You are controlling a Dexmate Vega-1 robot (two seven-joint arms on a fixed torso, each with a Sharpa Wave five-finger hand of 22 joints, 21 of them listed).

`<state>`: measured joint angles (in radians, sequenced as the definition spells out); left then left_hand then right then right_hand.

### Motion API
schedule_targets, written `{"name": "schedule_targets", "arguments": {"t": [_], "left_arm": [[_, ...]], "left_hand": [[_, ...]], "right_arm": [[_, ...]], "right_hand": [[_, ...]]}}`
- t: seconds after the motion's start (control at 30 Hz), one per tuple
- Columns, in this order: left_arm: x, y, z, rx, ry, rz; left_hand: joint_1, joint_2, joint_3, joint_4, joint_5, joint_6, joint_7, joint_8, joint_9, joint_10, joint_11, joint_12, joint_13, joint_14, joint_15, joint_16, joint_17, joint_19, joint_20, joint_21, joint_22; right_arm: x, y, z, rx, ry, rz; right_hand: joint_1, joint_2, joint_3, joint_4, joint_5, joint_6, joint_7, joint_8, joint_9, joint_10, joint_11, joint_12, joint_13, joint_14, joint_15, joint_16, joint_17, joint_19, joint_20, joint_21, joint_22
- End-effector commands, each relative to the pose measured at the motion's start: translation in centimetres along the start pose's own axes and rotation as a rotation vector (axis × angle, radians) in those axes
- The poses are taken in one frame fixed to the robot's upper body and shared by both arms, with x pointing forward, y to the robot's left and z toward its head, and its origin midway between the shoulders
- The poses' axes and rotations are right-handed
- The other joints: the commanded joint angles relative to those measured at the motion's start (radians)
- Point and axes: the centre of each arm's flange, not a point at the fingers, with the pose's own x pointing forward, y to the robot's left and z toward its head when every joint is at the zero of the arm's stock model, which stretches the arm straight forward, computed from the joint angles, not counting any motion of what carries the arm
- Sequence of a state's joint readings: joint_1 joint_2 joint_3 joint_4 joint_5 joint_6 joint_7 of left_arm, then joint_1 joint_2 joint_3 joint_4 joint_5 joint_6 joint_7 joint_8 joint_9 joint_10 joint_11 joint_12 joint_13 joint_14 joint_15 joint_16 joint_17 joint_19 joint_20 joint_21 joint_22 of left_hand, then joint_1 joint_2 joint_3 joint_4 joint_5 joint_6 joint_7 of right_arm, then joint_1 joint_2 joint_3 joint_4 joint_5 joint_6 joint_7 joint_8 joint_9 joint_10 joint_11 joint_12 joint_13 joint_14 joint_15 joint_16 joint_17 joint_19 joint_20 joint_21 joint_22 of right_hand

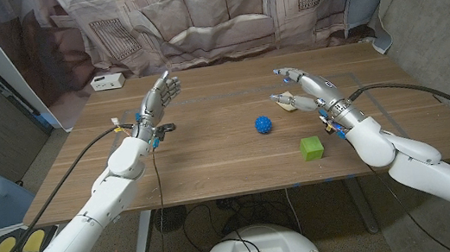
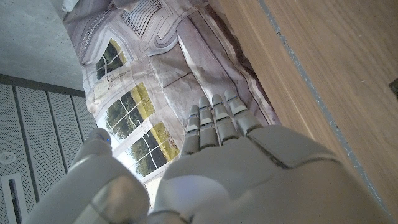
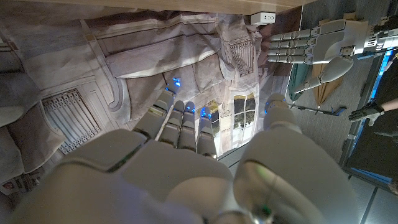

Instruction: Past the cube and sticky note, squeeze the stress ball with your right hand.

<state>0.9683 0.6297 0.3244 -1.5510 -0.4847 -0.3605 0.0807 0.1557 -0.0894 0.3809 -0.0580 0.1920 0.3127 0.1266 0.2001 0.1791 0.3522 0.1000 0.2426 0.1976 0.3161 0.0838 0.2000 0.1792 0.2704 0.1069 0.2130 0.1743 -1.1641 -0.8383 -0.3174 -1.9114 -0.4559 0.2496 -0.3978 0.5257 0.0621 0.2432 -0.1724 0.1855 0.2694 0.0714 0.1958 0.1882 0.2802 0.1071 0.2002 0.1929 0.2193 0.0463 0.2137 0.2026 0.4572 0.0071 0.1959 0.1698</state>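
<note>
A blue spiky stress ball (image 1: pixel 263 124) lies near the middle of the wooden table (image 1: pixel 212 158). A green cube (image 1: pixel 312 147) stands to its right, nearer the front edge. A pale yellow sticky note (image 1: pixel 292 102) lies farther back on the right, partly hidden by my right hand (image 1: pixel 302 85). That hand hovers open above the note, fingers spread, to the right of the ball and apart from it. My left hand (image 1: pixel 156 100) is raised over the table's left half, open, fingers together and pointing away. The right wrist view also catches the left hand (image 3: pixel 317 46), holding nothing.
A small white box (image 1: pixel 108 81) sits at the table's far left corner. A small dark object (image 1: pixel 165 130) lies beside my left wrist. A printed curtain (image 1: pixel 219 14) hangs behind the table. In the right wrist view, a person's gloved hand (image 3: pixel 367 113) is at the picture's edge.
</note>
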Motion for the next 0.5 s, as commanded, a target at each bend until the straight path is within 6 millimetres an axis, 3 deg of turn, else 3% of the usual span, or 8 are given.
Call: {"name": "schedule_targets", "arguments": {"t": [0.03,0.5], "left_arm": [[-0.3,-0.2,0.2,-0.003,-0.007,-0.002],[-0.4,-0.6,-0.2,-0.020,-0.010,-0.003]], "left_hand": [[-0.001,0.001,0.001,-0.004,0.000,0.009,0.000,-0.003,0.003,0.009,-0.003,-0.004,0.004,0.009,0.002,-0.004,0.002,0.007,0.000,-0.004,0.005],[0.000,0.004,0.001,-0.005,0.000,0.010,0.001,-0.004,0.003,0.012,-0.005,-0.005,0.005,0.011,0.001,-0.004,0.002,0.008,0.001,-0.005,0.005]], "right_arm": [[0.1,0.1,1.0,-0.094,-0.017,0.016],[0.7,0.9,2.0,-0.199,0.010,0.101]], "right_hand": [[0.009,-0.004,0.006,0.006,-0.003,0.002,-0.005,0.000,0.004,-0.002,0.000,-0.002,0.004,-0.005,0.000,-0.002,0.002,-0.006,0.004,-0.002,0.003],[0.015,-0.004,0.008,0.009,-0.004,-0.012,-0.009,-0.004,0.005,-0.014,-0.004,-0.005,0.005,-0.015,-0.004,-0.006,0.003,-0.025,0.006,-0.008,0.003]]}}
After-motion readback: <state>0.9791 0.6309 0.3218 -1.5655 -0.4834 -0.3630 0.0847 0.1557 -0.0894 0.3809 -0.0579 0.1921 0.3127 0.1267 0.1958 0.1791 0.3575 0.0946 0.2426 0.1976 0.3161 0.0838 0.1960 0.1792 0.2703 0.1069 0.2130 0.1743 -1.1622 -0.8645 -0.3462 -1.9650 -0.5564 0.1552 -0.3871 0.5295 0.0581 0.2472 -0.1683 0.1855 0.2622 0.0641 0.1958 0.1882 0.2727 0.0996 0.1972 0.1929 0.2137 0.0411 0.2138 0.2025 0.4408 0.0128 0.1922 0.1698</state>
